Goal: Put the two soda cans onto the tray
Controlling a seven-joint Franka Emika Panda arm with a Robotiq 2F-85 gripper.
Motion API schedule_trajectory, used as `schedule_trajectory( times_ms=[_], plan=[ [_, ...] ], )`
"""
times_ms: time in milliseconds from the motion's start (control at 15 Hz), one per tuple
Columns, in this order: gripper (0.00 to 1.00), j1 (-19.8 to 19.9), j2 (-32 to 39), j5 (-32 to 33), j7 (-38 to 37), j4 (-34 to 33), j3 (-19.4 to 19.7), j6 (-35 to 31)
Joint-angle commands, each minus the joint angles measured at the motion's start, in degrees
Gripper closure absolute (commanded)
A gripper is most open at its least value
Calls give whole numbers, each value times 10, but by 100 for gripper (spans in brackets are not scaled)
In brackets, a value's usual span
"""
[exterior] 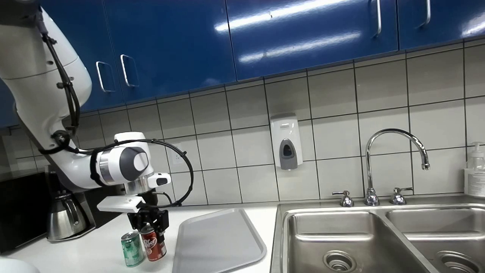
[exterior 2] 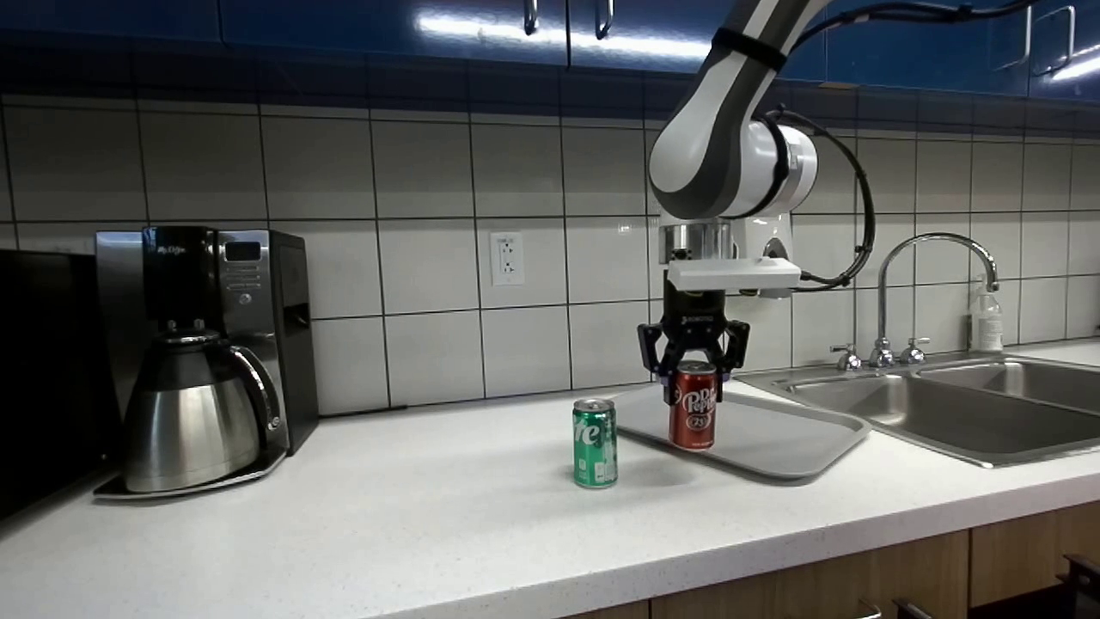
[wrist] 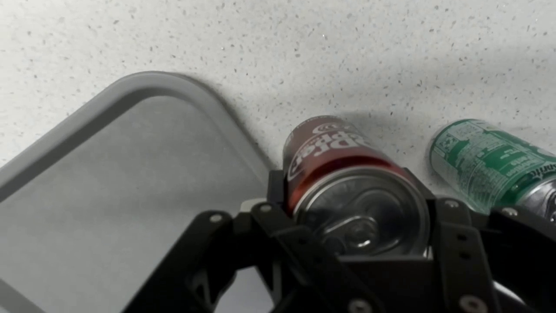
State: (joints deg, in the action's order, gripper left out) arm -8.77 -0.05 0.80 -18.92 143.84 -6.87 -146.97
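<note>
The red can [exterior: 152, 245] pinched upright in the claw [exterior 2: 695, 392], just beside the tray [exterior: 219, 239]
In an exterior view, the green can [exterior: 132, 249] stands at lower left and drains [exterior: 339, 261] show in the sink [exterior: 279, 239], lower right. In an exterior view, the coffee maker [exterior 2: 296, 361] at left holds its pot [exterior 2: 193, 430], its display [exterior 2: 242, 251] visible only here. The wrist view alone shows the red can's tab [wrist: 362, 230], lower centre.
</note>
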Motion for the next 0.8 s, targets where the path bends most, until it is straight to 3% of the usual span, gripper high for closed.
schedule_trajectory(
  times_ms=[0, 733],
  plan=[
    [62, 14, -33, 7, -13, 10, 6, 0],
    [62, 57, -16, 18, -6, -5, 45, -10]
  ],
)
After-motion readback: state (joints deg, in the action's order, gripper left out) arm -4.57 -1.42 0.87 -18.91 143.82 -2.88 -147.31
